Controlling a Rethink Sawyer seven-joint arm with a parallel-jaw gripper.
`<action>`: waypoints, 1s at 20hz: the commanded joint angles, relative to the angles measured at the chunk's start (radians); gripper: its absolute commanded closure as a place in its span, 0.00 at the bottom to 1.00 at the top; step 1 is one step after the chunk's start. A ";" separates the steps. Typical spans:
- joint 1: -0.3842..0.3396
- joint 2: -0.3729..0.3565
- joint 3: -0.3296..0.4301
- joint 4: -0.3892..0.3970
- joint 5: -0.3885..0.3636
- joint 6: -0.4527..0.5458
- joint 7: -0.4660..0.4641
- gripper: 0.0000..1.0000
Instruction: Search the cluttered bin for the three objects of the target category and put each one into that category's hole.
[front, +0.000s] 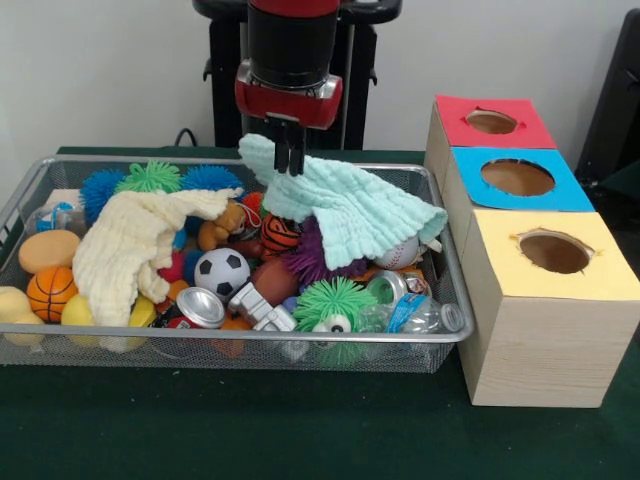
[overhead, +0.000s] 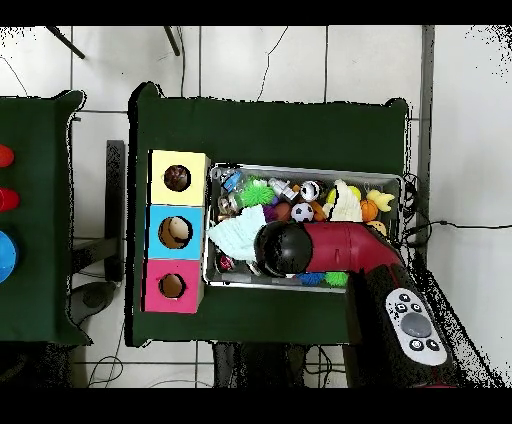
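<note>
The wire mesh bin (front: 250, 350) holds a heap of toys, balls, cans and cloths. My gripper (front: 290, 158) hangs over the bin's far middle, shut on the top corner of a mint green cloth (front: 350, 205). The cloth is lifted at that corner and drapes down to the right over the clutter. In the overhead view the arm (overhead: 345, 250) covers the gripper; the mint cloth (overhead: 238, 238) shows at the bin's left end (overhead: 212, 275). Three wooden boxes with holes stand beside the bin: red (front: 492, 122), blue (front: 518, 178) and yellow (front: 555, 252).
A cream cloth (front: 130, 245) lies over the bin's left half. Around it are a soccer ball (front: 221, 272), a small basketball (front: 50, 290), a silver can (front: 202, 308), green spiky balls (front: 330, 305), blue spiky balls (front: 100, 188) and a clear bottle (front: 425, 315).
</note>
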 joint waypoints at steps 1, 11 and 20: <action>-0.058 -0.042 0.118 0.012 0.038 0.104 -0.158 1.00; -0.186 -0.058 0.191 -0.025 0.036 0.189 -0.264 1.00; -0.310 -0.036 0.282 -0.093 0.000 0.287 -0.366 1.00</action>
